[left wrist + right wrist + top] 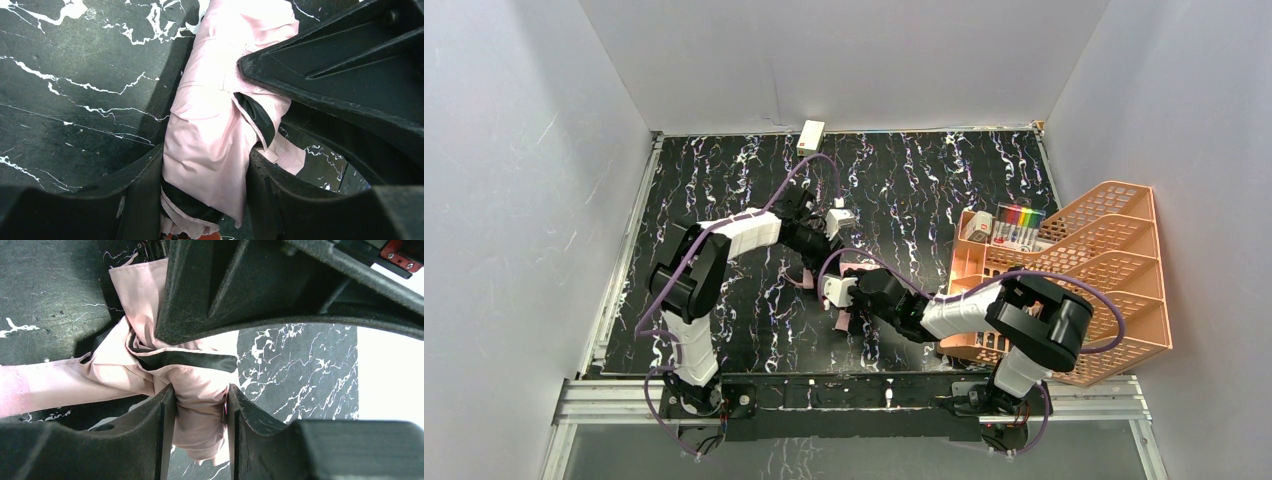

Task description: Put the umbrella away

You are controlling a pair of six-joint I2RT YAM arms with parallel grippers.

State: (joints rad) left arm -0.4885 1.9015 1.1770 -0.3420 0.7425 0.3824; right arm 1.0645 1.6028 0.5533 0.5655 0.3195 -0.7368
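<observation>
Left fingers (pixel 142 200) clamped either side of the bunched-up pink umbrella (pixel 210 135), right fingers (pixel 150 440) pinching another wad of its fabric, black lining peeking out, whole thing lying mid bench (pixel 924 180) between both arms, orange rack (pixel 1114 270) off right

plain pale grey walls (pixel 524 200) closed in a black marble-patterned tabletop (pixel 924 180) veined with white on three sides; a silver aluminium rail (pixel 604 398) ran along its near edge, and soft even light left only faint shadows on the surface
</observation>
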